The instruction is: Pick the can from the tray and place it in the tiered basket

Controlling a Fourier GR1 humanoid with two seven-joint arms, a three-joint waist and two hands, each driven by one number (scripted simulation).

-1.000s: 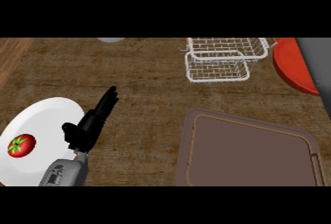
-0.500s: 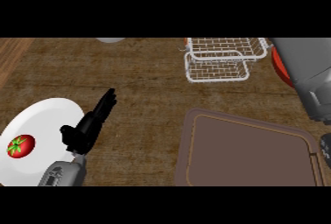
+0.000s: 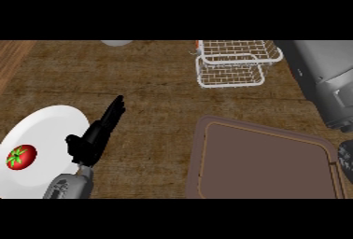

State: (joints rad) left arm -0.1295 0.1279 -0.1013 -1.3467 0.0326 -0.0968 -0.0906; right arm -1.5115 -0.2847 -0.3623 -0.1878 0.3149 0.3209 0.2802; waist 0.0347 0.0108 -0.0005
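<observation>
The brown tray [image 3: 265, 161] lies at the lower right, and its visible surface carries no can. At the top right stands the white wire tiered basket [image 3: 231, 65], with a small orange-red sliver [image 3: 198, 45] at its upper left corner that I cannot identify. My left hand [image 3: 93, 135] rests open beside the white plate, fingers straight and pointing up the counter. My right forearm [image 3: 324, 79] fills the right edge as a large grey shape. A black part [image 3: 347, 161] at the tray's right edge may be my right hand.
A white plate [image 3: 48, 126] with a red tomato [image 3: 21, 157] sits at the lower left. A pale rounded object [image 3: 117, 43] peeks in at the top edge. Brown counter [image 3: 158, 88] lies between plate, basket and tray.
My grey right forearm has swung in along the right edge and now covers the red object seen there earlier. The left hand has not moved.
</observation>
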